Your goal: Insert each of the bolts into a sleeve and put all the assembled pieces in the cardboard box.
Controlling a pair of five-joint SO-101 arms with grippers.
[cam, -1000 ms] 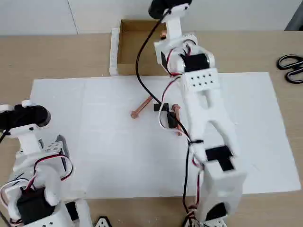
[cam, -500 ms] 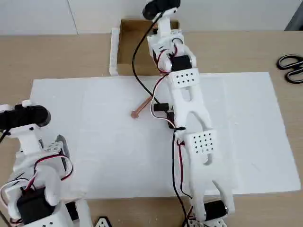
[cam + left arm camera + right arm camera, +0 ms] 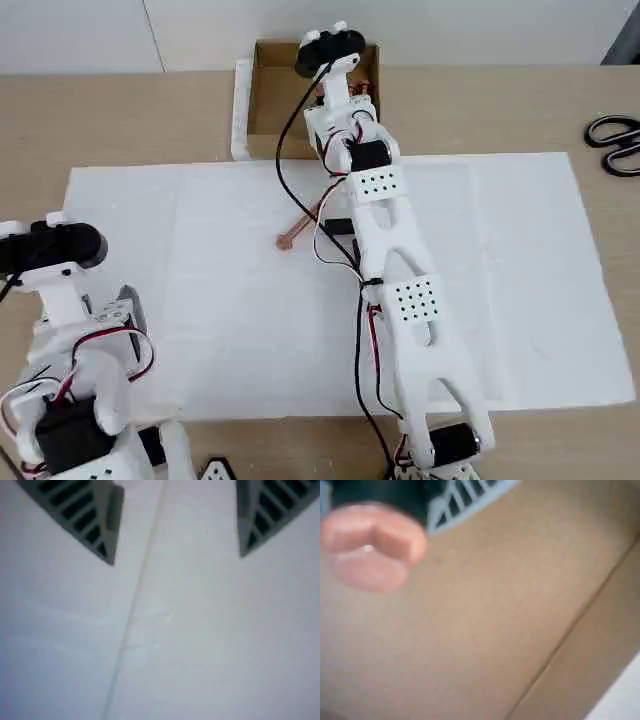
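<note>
Bolt [image 3: 370, 550] is gripped in the right gripper [image 3: 343, 88] and hung directly above the floor of the cardboard box [image 3: 495, 605]. Well apart, the left gripper [image 3: 175, 525] is held open.

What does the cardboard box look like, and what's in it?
The cardboard box is brown, open on top, with low walls and a flat floor. It sits on the wooden table just beyond the white sheet, a white strip against one side. The right gripper hangs over it, holding a copper piece above the floor. The right arm hides part of the inside.
</note>
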